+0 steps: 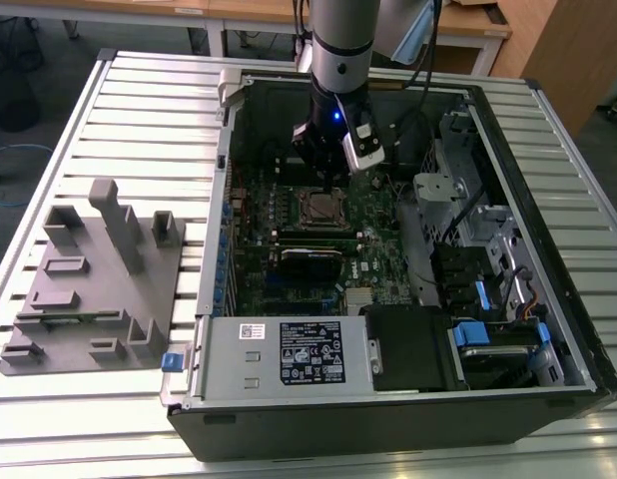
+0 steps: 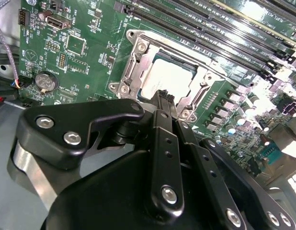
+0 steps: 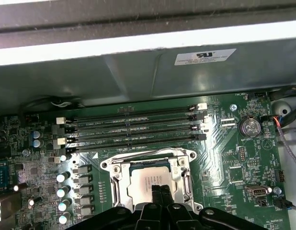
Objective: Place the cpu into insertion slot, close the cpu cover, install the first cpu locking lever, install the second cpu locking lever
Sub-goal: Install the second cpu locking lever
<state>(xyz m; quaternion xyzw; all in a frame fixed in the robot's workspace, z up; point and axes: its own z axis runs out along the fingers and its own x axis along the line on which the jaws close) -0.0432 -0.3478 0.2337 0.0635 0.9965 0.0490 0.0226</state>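
The cpu [image 3: 147, 178], a silver-grey square chip, lies flat in the insertion slot [image 1: 317, 207] amid the green board. The cpu cover [image 3: 120, 178], a silvery frame, lies down around the cpu [image 2: 168, 76], whose top shows through the window. My gripper [image 3: 159, 190] hangs just above the cpu's edge with its black fingers pressed together and nothing between them. In the second wrist view the gripper [image 2: 165, 97] points at the near rim of the cover [image 2: 133, 64]. In the exterior view the gripper [image 1: 323, 172] stands over the socket, inside the open computer case.
Long black memory slots [image 3: 133, 130] run beside the socket, toward the case wall [image 3: 138, 81]. A coin battery [image 3: 248, 127] sits on the board. A black card [image 1: 310, 252], the power supply [image 1: 289, 351] and drive cages [image 1: 468, 220] crowd the case. A grey fixture [image 1: 89, 284] lies outside.
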